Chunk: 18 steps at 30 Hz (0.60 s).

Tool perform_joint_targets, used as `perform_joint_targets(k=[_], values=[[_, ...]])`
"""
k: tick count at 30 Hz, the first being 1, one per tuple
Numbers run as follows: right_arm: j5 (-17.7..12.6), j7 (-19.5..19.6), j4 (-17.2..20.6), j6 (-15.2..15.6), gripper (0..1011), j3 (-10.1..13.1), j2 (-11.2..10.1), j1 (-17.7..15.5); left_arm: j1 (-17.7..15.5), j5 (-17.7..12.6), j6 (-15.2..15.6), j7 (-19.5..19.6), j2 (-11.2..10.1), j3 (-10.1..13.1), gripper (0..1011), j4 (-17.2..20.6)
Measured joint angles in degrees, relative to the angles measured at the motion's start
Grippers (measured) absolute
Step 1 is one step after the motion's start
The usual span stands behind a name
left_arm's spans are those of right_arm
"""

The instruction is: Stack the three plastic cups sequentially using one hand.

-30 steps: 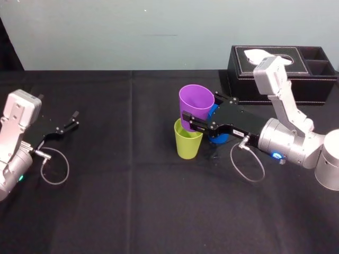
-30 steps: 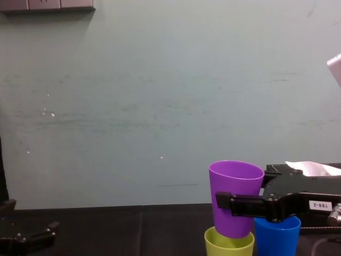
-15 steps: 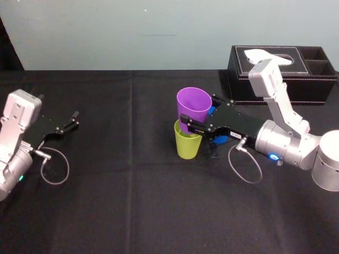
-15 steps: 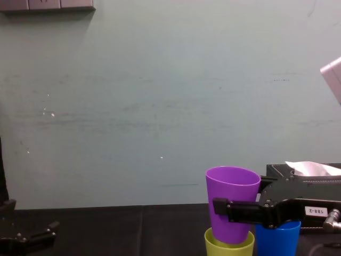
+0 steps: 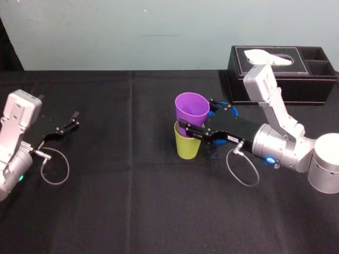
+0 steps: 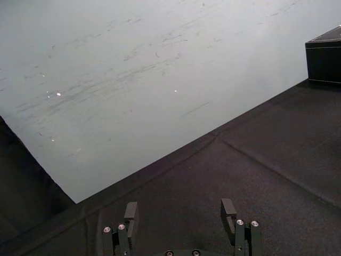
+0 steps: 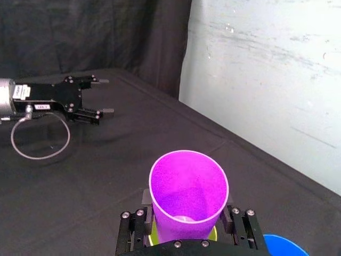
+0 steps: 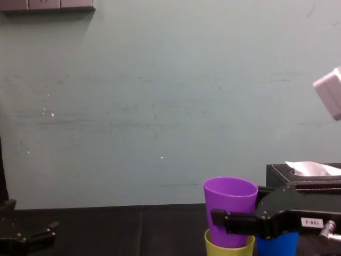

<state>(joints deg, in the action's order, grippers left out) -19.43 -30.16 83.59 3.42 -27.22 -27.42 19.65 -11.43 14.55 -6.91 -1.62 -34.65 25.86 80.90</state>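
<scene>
Black-clothed counter [image 5: 132,211] is carrying a tissue box [image 5: 296,79] at far right while the right end effector [image 5: 195,117], clamped on the purple cup [image 5: 192,108], is holding it partly nested in the yellow-green cup [image 5: 187,147] mid-counter, the blue cup [image 8: 277,244] standing just beside, the left end effector [image 5: 77,118] resting far left, fingers apart.

This looks like a robot lab or test room. A table [image 5: 132,211] draped in black cloth stands against a bare, scuffed pale green wall [image 5: 132,32]. A dark curtain [image 7: 80,37] hangs beside the wall, and a black tissue box [image 5: 312,84] sits at the table's back.
</scene>
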Motion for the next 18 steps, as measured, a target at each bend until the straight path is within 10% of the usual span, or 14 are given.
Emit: perform_joint_targets(k=[18], values=[[0.4,-0.1,-1.1,0.0,827,-0.2,0.4,0.3,0.0,0.0,0.0,0.0,0.0,0.0,1011,0.0]])
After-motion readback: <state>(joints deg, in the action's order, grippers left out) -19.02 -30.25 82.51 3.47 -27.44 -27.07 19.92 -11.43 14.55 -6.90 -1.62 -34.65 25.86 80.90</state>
